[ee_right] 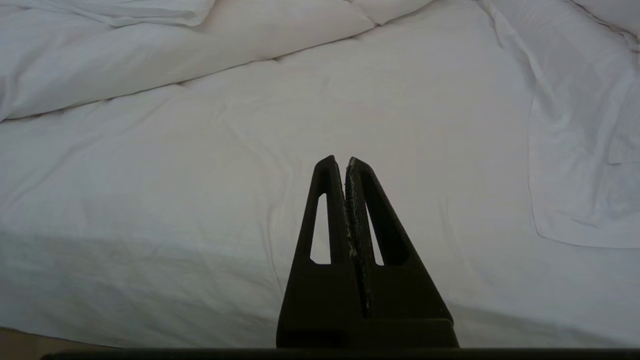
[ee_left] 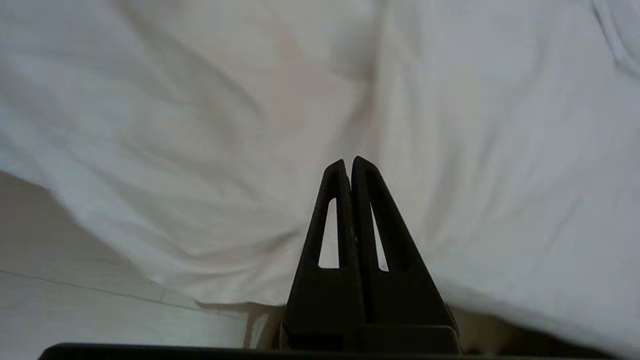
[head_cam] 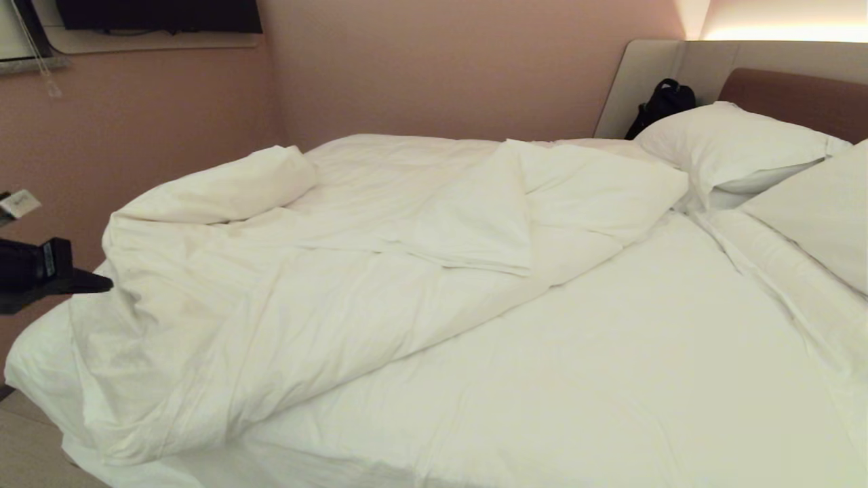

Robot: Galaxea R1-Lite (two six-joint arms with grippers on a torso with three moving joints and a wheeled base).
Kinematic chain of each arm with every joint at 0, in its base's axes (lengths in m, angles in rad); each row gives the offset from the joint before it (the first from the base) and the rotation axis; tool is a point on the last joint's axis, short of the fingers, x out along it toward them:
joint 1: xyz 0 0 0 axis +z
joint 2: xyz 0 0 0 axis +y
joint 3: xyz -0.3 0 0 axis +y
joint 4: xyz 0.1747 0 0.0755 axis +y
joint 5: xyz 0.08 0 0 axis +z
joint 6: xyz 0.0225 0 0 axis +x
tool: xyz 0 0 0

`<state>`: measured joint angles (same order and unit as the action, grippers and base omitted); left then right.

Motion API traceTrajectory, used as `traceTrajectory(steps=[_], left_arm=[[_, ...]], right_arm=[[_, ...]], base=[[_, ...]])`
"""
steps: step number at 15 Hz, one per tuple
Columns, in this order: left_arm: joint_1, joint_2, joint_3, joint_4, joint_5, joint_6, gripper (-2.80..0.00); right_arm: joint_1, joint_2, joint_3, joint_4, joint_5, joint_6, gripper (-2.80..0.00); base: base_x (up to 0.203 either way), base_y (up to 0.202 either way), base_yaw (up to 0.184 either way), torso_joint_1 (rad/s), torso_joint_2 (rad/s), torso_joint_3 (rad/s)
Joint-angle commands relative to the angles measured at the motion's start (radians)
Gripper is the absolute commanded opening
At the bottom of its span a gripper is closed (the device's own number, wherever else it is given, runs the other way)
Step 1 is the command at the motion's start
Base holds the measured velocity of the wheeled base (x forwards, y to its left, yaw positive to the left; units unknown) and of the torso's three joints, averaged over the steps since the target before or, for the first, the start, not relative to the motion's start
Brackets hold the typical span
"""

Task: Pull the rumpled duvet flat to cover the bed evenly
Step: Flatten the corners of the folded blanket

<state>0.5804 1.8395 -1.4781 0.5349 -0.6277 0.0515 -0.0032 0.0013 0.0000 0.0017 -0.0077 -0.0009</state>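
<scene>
You've barely begun: the duvet [head_cam: 305,271] lies bunched on the bed's [head_cam: 610,379] left half, leaving the right bare. Your left gripper [head_cam: 102,285] is clenched at its left edge, apparently empty; the right gripper [ee_right: 340,162] hangs closed over the sheet [ee_right: 200,200].

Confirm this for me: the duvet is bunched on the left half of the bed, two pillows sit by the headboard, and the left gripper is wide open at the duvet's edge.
Not quite. The left gripper is shut, its fingers pressed together, as the left wrist view shows. The rest stands: the duvet is bunched on the bed's left half, two pillows by the headboard.
</scene>
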Motion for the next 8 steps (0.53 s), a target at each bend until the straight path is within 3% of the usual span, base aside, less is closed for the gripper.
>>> traceTrajectory(steps=[1,4,8], left_arm=[[-0.070,-0.045,0.049,0.003,-0.005,0.000,-2.80],[-0.175,0.062,-0.042,0.003,0.015,-0.079,-2.80],[-0.238,0.239,-0.207,0.002,0.071,-0.097,-2.80]], right_arm=[[0.000,0.000,0.000,0.000,0.000,-0.001,-2.80],[0.000,0.000,0.000,0.000,0.000,-0.001,-2.80],[0.000,0.000,0.000,0.000,0.000,-0.001,-2.80]], base=[[0.000,0.000,0.000,0.000,0.00,0.000],[0.000,0.000,0.000,0.000,0.00,0.000],[0.000,0.000,0.000,0.000,0.00,0.000]])
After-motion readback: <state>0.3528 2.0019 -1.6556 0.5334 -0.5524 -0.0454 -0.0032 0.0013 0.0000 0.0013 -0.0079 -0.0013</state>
